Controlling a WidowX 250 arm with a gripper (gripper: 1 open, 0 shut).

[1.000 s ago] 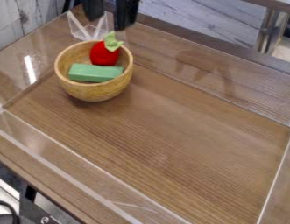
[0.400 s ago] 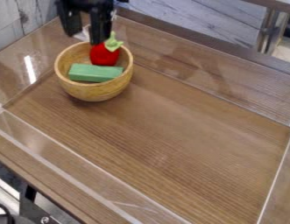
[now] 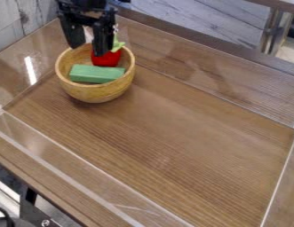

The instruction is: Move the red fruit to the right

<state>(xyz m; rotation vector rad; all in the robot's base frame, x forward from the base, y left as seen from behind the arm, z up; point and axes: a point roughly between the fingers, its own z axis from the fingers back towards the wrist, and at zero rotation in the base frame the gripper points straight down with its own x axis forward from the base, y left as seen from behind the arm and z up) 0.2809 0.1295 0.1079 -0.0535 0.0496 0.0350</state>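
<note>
Table [image 3: 173, 142], wood-grain brown top, fills most of frame, running from upper left to lower right; glossy, w/ clear raised edging along the lower-left side and pale glare near the upper-left corner. Grey plank surface behind it, top of frame, w/ a dark metal leg [image 3: 271, 34] at upper right. Bowl [image 3: 71, 87], tan, round, sits on the table in upper-left quarter of frame, upright, rim facing up. Gripper [image 3: 89, 38], black, hangs from the top edge of frame directly over the bowl's far rim, pointing down; two fingers [image 3: 73, 34] spread apart w/ a clear gap between them, nothing pinched. Right-hand finger overlaps the fruit's top in this view; contact can't be told. Green block [image 3: 90, 73], flat, rectangular, lies inside the bowl toward its near-left side, tilted against the inner wall. Red fruit [image 3: 107, 58], small, rounded, bright red, inside the bowl at its far-right side, just beside and partly behind the green block; leafy top mostly hidden behind the finger. Dark items at lower-left corner of frame, too cut off to identify.
</note>
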